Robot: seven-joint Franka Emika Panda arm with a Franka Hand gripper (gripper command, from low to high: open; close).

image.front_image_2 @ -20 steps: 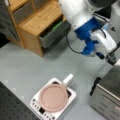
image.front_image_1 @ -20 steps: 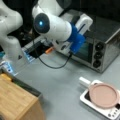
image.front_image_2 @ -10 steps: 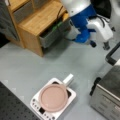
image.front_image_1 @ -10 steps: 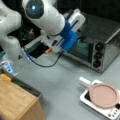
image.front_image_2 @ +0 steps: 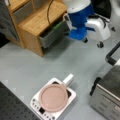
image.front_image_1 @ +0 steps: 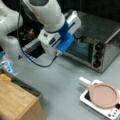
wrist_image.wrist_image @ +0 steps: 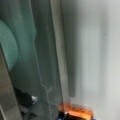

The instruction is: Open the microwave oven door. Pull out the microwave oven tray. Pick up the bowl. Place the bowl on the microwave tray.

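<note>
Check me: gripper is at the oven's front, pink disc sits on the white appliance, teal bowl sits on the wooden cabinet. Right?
No. The bowl is not on the wooden cabinet; the wrist view shows it behind the glass of the microwave oven door, inside the oven. The gripper at the oven's front and the pink disc on the white appliance are right.

Claw (image.front_image_1: 58,53) fingertips hidden under the blue-white wrist housing in a front view; open or closed not readable. Microwave oven door (image.front_image_1: 79,48) mostly blocked by the arm, handle unseen. Bowl (wrist_image.wrist_image: 7,47) cut by wrist view's left edge, blurred behind glass. Oven (image.front_image_2: 107,96) cropped at a front view's right. Tray can't be made out.
</note>
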